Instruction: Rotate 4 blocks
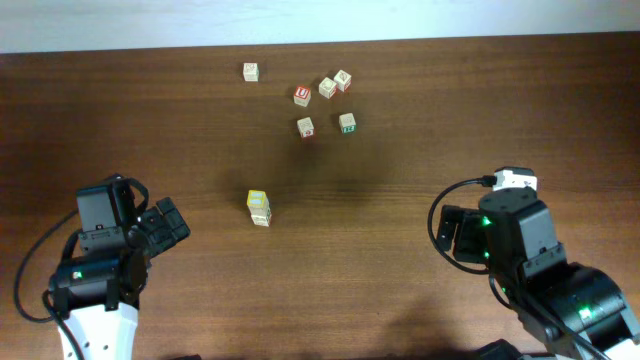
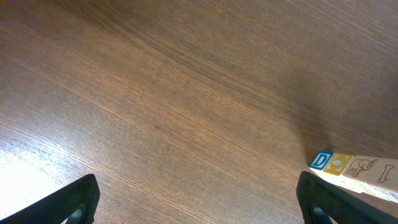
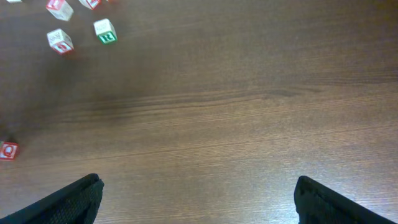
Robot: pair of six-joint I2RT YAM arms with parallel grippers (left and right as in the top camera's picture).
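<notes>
The four blocks [image 1: 259, 208] seem to stand as one small tower near the middle of the table [image 1: 420, 190], each touching the next. In the left wrist view they show in one line: the blue "D" block [image 2: 320, 161], a yellow block [image 2: 339, 163] and two pale blocks [image 2: 372, 169]. The left gripper [image 2: 196, 186] is spread wide and holds nothing. It is to the left of the tower, apart from it. The right gripper [image 3: 198, 186] is also wide and empty, well apart on the right of the tower.

The main danger, I think, is that the tower falls. If a finger pushes a block from the side, or closes on it off centre, the blocks touching it could slide off and scatter. A second danger is that both arms go to the tower together and meet over it, because it lies between them. A third is that a wrong cube is taken.

Six loose cubes lie beyond the tower, toward the far edge. Among them are the red "U" cube [image 1: 302, 95] and the green cube [image 1: 347, 123]. They are well apart from the tower and not in the way of either gripper. Only bare wood lies between each gripper and the tower.
</notes>
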